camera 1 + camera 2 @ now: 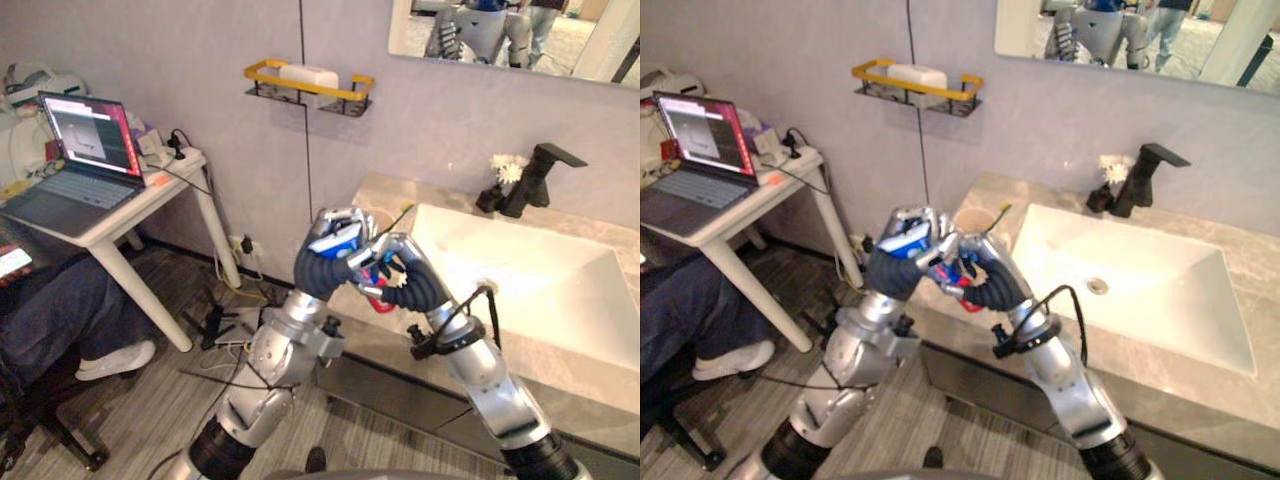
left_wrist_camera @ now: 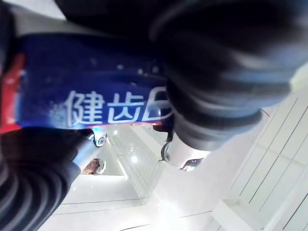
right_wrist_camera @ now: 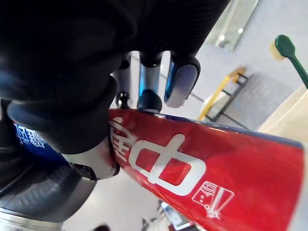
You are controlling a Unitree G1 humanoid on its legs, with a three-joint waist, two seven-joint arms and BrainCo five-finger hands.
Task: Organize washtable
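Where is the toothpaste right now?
The toothpaste tube is held up between the left hand and the right hand, both curled round it, over the left end of the counter, close by the cup.

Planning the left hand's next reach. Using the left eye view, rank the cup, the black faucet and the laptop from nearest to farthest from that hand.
1. Cup, just behind the left hand, which grips the toothpaste tube, at the counter left end.
2. Black faucet, at the back of the sink, off to the right.
3. Laptop, on the white table, far left.
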